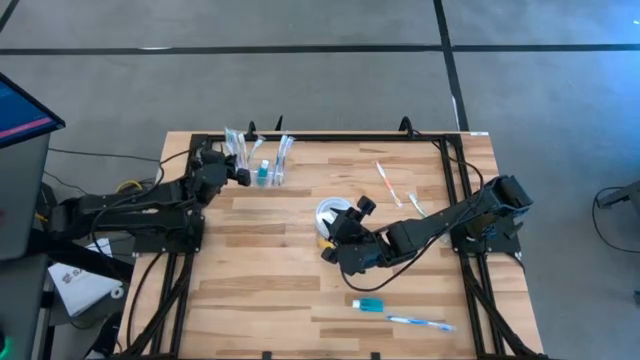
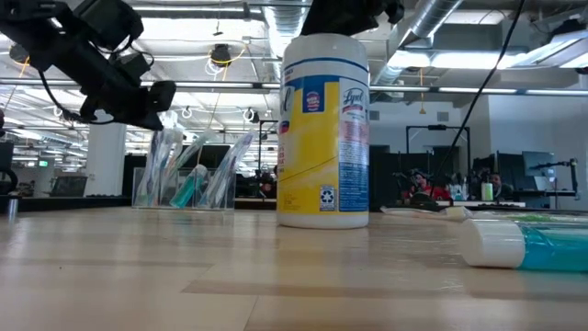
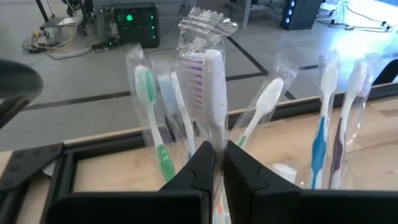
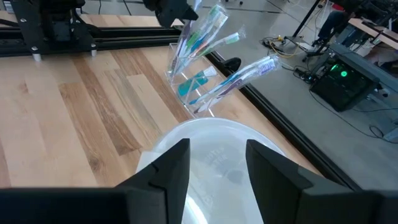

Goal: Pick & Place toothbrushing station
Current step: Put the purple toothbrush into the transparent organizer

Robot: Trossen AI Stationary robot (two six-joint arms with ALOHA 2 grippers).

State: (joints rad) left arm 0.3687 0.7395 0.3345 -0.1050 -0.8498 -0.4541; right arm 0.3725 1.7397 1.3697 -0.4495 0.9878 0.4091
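Observation:
The toothbrushing station (image 1: 262, 165) is a clear stand at the table's far left. It holds several wrapped toothbrushes and a small teal tube (image 2: 188, 184). My left gripper (image 1: 240, 173) sits just left of the station, shut on a wrapped white toothbrush with purple bristles (image 3: 208, 74). My right gripper (image 1: 345, 228) is open at the table's middle, over the white lid (image 4: 211, 155) of the yellow-banded tub (image 2: 323, 129). Its fingers stand apart above the lid's two sides. My left gripper pinches the wrapped toothbrush's handle just below the head (image 3: 215, 140) between its two fingers. They come from the table's left, slanting a little down, and lie across the brush. The brush stands upright, head above the fingers; its lower end is hidden behind them. Whether my right gripper touches the tub's lid I cannot tell.
A teal toothpaste tube (image 1: 368, 304) and a loose toothbrush (image 1: 420, 322) lie near the front right. Two wrapped toothbrushes (image 1: 385, 180) lie at the far right. A black frame rail (image 1: 330, 137) runs along the far edge, and bare wood lies at the front left.

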